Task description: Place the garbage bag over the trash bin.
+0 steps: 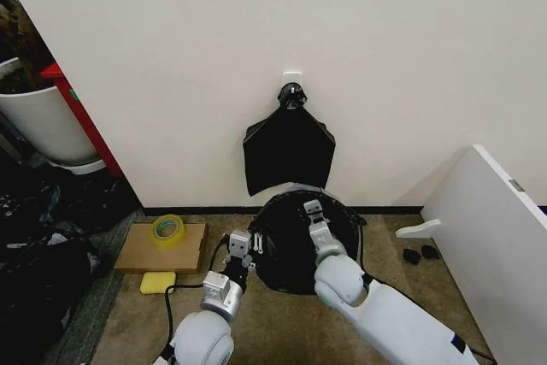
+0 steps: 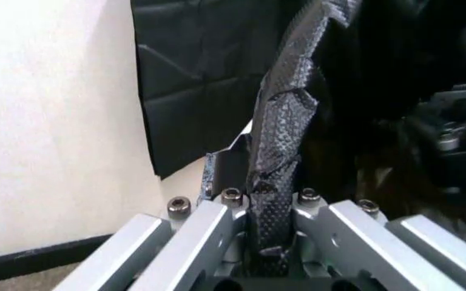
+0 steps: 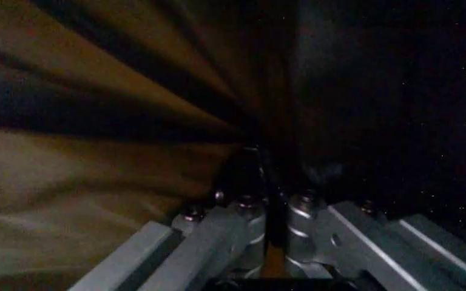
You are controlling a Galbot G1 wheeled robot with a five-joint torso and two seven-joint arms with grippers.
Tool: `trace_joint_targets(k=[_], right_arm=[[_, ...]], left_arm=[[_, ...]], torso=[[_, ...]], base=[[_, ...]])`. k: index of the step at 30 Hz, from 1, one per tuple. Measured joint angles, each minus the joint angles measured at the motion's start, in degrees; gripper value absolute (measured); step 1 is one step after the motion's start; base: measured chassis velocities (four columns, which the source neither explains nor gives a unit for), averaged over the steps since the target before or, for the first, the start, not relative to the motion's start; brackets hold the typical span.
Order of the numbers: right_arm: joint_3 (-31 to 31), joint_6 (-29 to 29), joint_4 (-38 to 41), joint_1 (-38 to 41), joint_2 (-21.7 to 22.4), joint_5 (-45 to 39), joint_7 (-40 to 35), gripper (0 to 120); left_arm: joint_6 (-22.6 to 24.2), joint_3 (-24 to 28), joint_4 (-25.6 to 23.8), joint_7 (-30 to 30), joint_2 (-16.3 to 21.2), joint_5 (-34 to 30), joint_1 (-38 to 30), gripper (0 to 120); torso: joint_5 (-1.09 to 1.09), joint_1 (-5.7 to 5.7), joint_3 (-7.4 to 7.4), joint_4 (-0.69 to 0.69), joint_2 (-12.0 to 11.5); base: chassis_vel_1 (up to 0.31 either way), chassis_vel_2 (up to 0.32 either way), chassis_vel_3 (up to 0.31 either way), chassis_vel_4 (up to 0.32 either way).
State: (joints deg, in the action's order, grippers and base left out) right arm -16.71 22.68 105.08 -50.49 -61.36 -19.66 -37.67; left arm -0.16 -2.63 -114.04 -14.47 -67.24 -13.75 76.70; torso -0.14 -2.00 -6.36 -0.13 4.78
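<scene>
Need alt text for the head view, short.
Both grippers, left gripper and right gripper, hold the garbage bag stretched over the trash bin on the floor by a white wall. A flat black bundle hangs above; yellow tape roll lies left.

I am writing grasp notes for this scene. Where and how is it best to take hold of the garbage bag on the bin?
Probably at its rim, pinching the thin film edge from above. The garbage bag drapes loosely over the trash bin, so only its gathered edge gives a fold to clamp. The left gripper holds the left edge and the right gripper the far side.
</scene>
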Motion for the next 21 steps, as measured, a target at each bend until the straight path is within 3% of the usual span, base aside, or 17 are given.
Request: trace_joint_targets(k=[4, 10, 12, 16, 21], right_arm=[[-0.5, 4.8, 4.3, 0.5, -0.6, -15.0, -2.0, 0], [-0.5, 10.1, 5.1, 1.9, -1.1, -24.3, -3.9, 0], [-0.1, 14.7, 5.1, 3.2, -1.1, -29.8, -4.4, 0], [-0.7, 17.1, 2.7, 4.2, -1.4, -29.0, -4.5, 0], [-1.0, 15.5, 0.0, 4.4, -1.7, -23.5, -3.9, 0]], left_arm=[[-0.5, 0.5, 0.9, 0.2, -0.3, 0.5, -0.7, 1], [-2.7, 0.3, 1.5, 1.3, -0.2, 1.4, -1.1, 1], [-5.9, -0.2, 2.2, 3.0, -0.1, 2.4, -1.4, 1], [-7.7, -0.3, 2.2, 4.1, -0.2, 2.6, -1.4, 1], [-8.1, -0.4, 2.0, 4.3, -0.2, 2.7, -1.4, 1]], torso=[[0.00, 0.00, 0.00, 0.00, 0.0], [0.00, 0.00, 0.00, 0.00, 0.0], [0.00, 0.00, 0.00, 0.00, 0.0], [0.00, 0.00, 0.00, 0.00, 0.0], [0.00, 0.00, 0.00, 0.00, 0.0]], base=[[0.000, 0.000, 0.000, 0.000], [0.000, 0.000, 0.000, 0.000], [0.000, 0.000, 0.000, 0.000], [0.000, 0.000, 0.000, 0.000], [0.000, 0.000, 0.000, 0.000]])
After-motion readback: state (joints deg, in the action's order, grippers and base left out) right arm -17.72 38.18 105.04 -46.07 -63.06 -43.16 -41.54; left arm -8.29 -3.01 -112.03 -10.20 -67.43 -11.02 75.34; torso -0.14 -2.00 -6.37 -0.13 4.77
